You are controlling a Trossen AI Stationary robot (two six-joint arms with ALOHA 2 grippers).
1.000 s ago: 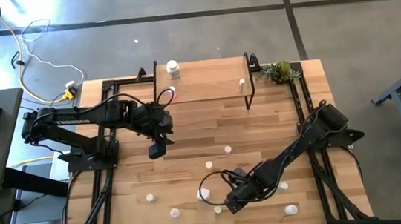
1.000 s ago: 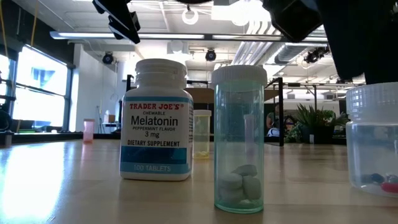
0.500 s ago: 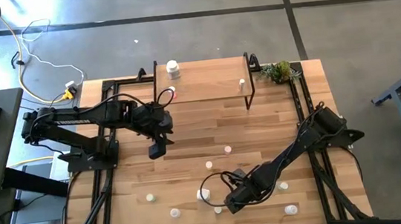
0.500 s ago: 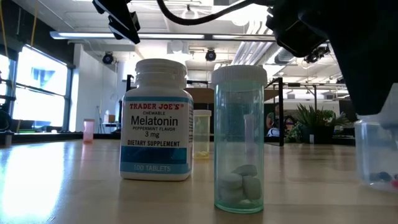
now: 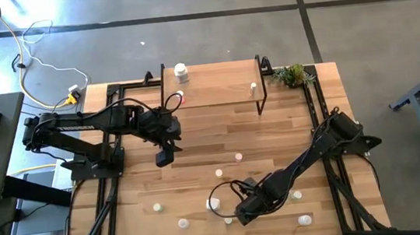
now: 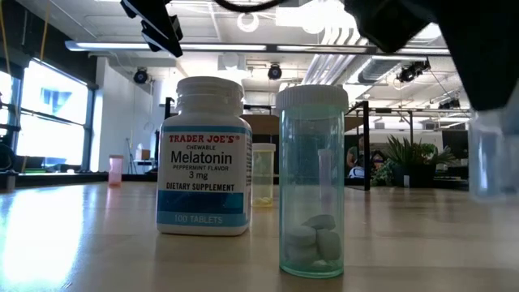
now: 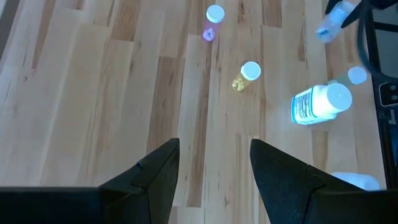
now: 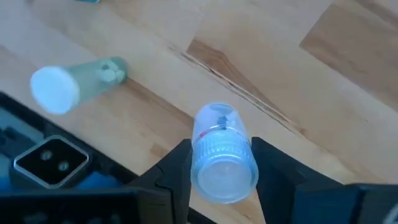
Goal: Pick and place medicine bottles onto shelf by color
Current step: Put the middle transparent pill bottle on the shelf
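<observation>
At the bench's (image 5: 273, 126) near edge our right gripper (image 8: 222, 163) is clamped on a clear bottle (image 8: 221, 152) with red pills, so we should lift it straight up before swinging toward the shelf (image 5: 214, 83).

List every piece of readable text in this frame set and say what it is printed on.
All of it is on the white melatonin bottle, low view:
"TRADER JOE'S"
"CHEWABLE"
"Melatonin"
"PEPPERMINT FLAVOR"
"3 mg"
"DIETARY SUPPLEMENT"
"100 TABLETS"
The same bottle's label in the left wrist view is too small to read.
The green-tinted vial and the clear bottle in the right claw show no text.
</observation>
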